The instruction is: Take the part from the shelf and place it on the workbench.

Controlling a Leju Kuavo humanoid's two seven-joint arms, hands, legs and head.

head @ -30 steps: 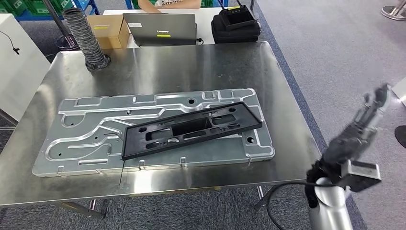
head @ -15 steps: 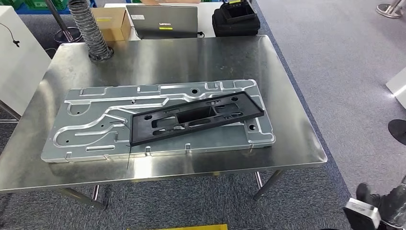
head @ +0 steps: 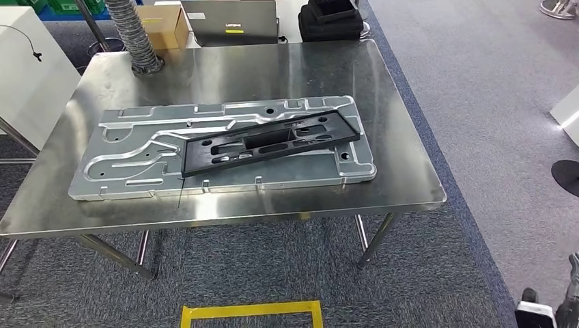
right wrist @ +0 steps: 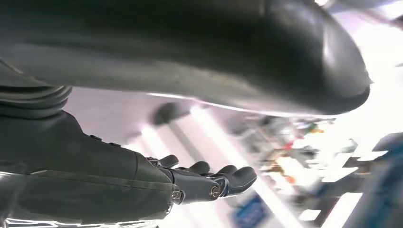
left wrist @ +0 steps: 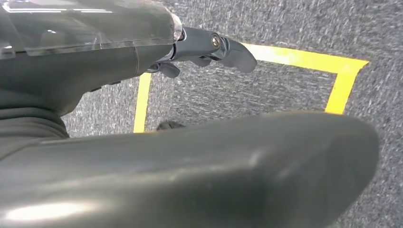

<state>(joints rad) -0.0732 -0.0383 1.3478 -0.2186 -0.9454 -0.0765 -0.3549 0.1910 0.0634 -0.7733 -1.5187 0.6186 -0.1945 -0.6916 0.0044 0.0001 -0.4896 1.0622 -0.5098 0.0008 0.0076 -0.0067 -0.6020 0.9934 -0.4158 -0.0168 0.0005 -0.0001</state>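
Since a second ago my right arm has dropped from mid-right to the lower right corner. From my head camera I see the steel workbench [head: 61, 205], the machined aluminium plate [head: 136, 171] at centre, and the black plastic part [head: 270, 143] lying slantwise on it. My left hand [left wrist: 209, 50] hangs over yellow floor tape [left wrist: 304, 59], fingers loosely apart, empty. My right hand [right wrist: 209, 183] likewise holds nothing.
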